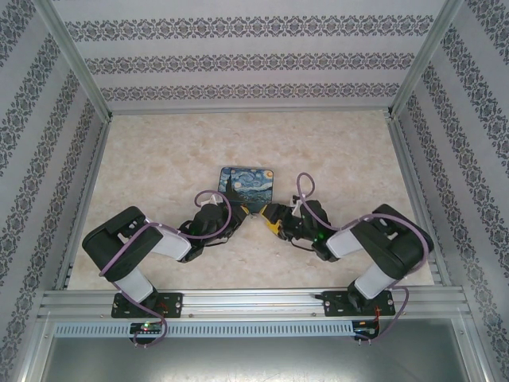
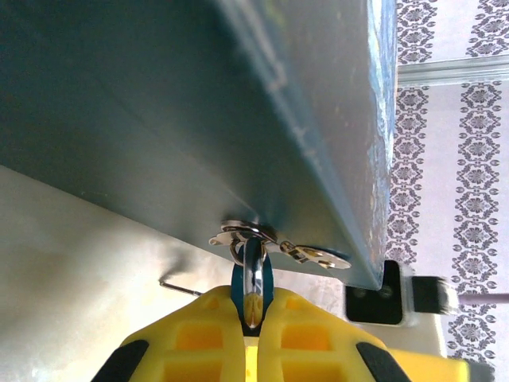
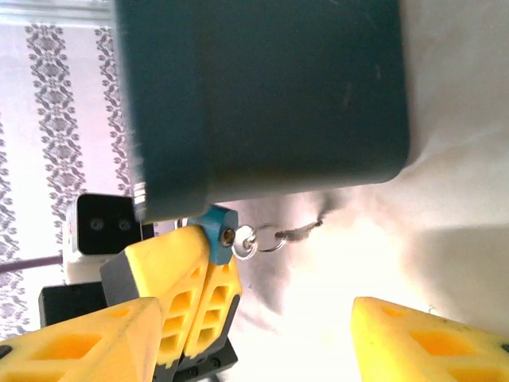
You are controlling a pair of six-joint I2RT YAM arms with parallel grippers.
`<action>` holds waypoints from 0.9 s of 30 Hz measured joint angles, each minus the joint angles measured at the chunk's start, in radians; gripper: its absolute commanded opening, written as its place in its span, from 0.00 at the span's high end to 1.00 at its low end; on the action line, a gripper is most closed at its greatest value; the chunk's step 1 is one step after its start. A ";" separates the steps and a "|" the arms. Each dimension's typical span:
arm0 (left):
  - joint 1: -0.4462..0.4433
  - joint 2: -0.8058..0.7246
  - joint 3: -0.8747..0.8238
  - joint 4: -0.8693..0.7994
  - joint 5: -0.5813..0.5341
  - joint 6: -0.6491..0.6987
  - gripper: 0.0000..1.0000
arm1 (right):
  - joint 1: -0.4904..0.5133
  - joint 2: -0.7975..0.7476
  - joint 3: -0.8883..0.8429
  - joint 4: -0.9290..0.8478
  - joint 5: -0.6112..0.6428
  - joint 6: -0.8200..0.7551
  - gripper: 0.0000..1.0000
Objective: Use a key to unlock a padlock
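Table (image 1: 159,167): Starry Night box (image 1: 247,181) central.
Left gripper (image 2: 251,306): clamped on padlock (image 2: 252,274), box's 6 o'clock.
Right gripper (image 3: 254,338): apart.
Progress: key at lock (image 2: 246,232); turn likely pending.

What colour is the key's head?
The key has a silver head, clearest in the right wrist view.

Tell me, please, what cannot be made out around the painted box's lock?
- Left wrist view: the key's shaft is hidden behind the padlock, pinched by the left gripper; its depth in the lock is unclear.
- Right wrist view: the key's head leaves the lock in view; the painted box is blurred and cut by the top edge.
- Top view: key and lock are too small, crowded by the left gripper.
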 measured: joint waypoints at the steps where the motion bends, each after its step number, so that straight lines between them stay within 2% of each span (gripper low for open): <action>1: 0.000 0.000 0.000 -0.005 0.000 0.003 1.00 | 0.000 -0.031 0.001 -0.038 0.000 -0.028 0.36; 8: 0.000 -0.002 0.000 -0.020 0.003 0.010 1.00 | 0.009 -0.183 0.077 -0.381 0.055 -0.264 0.38; 16: 0.000 -0.015 0.001 -0.044 0.008 0.021 1.00 | 0.140 -0.275 0.250 -0.778 0.305 -0.599 0.38; 18: 0.000 -0.015 0.005 -0.050 0.017 0.021 1.00 | 0.169 -0.275 0.274 -0.827 0.367 -0.680 0.40; 20: 0.000 -0.016 0.007 -0.054 0.026 0.021 1.00 | 0.194 -0.272 0.280 -0.861 0.417 -0.761 0.46; 27: 0.000 -0.026 0.027 -0.093 0.054 0.015 1.00 | 0.252 -0.191 0.291 -0.886 0.494 -0.947 0.55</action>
